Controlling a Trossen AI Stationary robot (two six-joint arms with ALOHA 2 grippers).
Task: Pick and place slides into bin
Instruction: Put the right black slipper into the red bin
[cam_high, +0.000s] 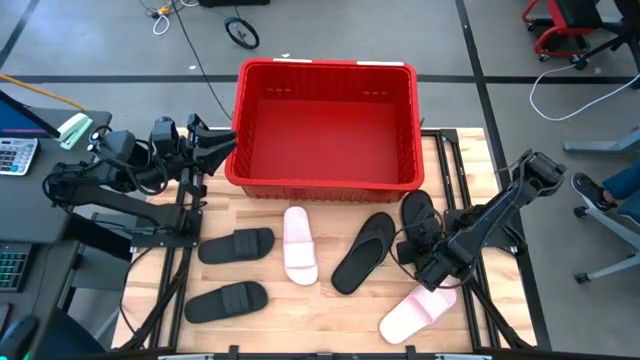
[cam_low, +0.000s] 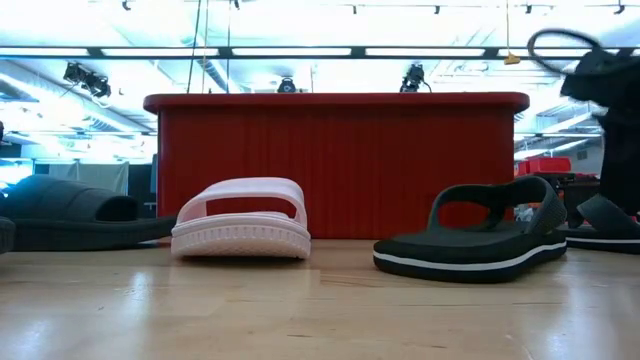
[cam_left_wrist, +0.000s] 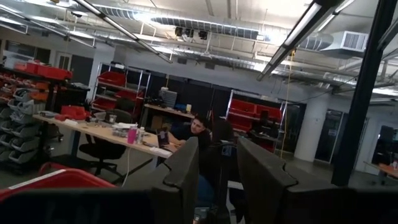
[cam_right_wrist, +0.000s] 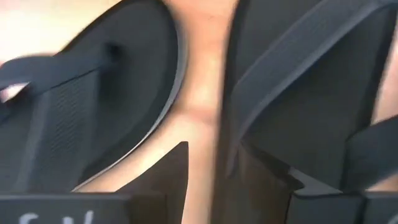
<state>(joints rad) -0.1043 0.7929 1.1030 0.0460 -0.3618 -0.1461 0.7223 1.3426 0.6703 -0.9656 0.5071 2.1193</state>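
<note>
The red bin stands at the table's far middle. Near it on the table lie two black wide-strap slides, two pale pink slides and two black flip-flops. My right gripper is open, low over the strip of table between the two flip-flops. My left gripper is open and empty, held up beside the bin's left wall; its wrist view looks out into the room. My right gripper points slanting down between the two flip-flops. Whether one finger touches the edge of the flip-flop beside it, I cannot tell.
In the low view the pale pink slide and one flip-flop lie in front of the bin's near wall. A keyboard and a calculator lie left of the table. A person sits at a desk in the room beyond.
</note>
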